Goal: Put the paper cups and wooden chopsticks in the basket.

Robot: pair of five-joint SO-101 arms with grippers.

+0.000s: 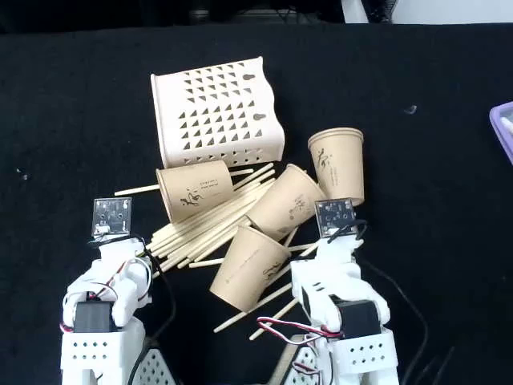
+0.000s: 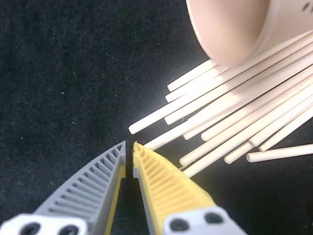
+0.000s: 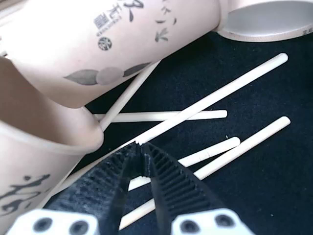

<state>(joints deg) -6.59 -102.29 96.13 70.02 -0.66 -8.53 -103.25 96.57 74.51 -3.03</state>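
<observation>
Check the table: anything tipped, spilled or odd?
Yes. The basket lies on its side, and all four paper cups are tipped over on a loose heap of chopsticks strewn beside it.

A robotics lab, seen at one work table.
The table [image 1: 72,96] is draped in black cloth. At its near edge two small white arms stand side by side, the left arm [image 1: 103,301] and the right arm [image 1: 345,309]. They have bare circuit boards [image 1: 111,217] at the wrists and loose red and black wires [image 1: 292,327]. Paper cups [image 1: 247,267], wooden chopsticks [image 1: 200,228] and a basket [image 1: 216,112] lie strewn like test props.
</observation>
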